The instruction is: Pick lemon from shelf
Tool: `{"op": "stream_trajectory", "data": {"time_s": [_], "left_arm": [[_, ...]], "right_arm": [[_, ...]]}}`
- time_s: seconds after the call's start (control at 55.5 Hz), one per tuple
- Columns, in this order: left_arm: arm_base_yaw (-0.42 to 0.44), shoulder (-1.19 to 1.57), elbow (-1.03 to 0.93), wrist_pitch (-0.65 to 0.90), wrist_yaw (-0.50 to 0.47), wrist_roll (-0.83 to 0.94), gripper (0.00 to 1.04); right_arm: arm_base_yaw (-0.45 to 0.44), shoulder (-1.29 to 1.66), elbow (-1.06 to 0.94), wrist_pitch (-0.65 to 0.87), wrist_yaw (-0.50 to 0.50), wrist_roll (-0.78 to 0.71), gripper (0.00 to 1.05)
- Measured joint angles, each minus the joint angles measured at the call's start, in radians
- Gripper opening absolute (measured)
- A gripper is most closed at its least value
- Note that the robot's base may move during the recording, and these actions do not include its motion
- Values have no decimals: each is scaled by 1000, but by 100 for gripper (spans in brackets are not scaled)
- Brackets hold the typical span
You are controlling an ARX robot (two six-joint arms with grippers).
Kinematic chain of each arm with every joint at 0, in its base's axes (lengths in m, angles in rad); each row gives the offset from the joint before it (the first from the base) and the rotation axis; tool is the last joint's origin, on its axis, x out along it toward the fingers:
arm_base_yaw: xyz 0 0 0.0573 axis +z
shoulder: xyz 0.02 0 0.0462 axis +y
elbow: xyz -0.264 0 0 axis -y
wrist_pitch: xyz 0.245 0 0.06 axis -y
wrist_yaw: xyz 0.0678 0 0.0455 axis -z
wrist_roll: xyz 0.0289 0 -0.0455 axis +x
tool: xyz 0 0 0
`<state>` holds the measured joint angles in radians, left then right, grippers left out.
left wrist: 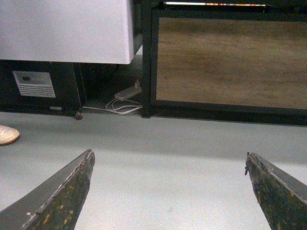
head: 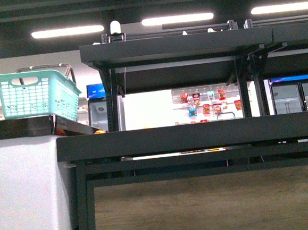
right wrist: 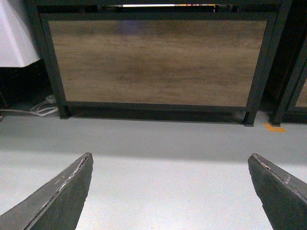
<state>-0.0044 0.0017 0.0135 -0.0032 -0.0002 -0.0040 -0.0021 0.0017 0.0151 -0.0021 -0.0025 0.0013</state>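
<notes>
Starting closest in, you have two grippers, both low over the grey floor. The left gripper and the right gripper each stand with jaws spread wide and nothing between them.

Ahead of both is the one wood panel under the shelf. Your right arm faces it squarely. Your left arm faces its edge beside the white cabinet.

The shelf's lower tier sits above that panel, so anything in the tray lies up and forward of both grippers. You can see no lemon: the raised rim hides the tray floor, so neither its long axis nor the nearer arm can be judged.

One orange speck shows by the left post, too small to name. Off to its left stands one teal basket.
</notes>
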Motion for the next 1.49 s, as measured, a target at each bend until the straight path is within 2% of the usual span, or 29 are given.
{"op": "stream_trajectory", "data": {"time_s": [1.494], "left_arm": [[0,0,0,0,0,0,97]], "right_arm": [[0,0,0,0,1,0,97]]}}
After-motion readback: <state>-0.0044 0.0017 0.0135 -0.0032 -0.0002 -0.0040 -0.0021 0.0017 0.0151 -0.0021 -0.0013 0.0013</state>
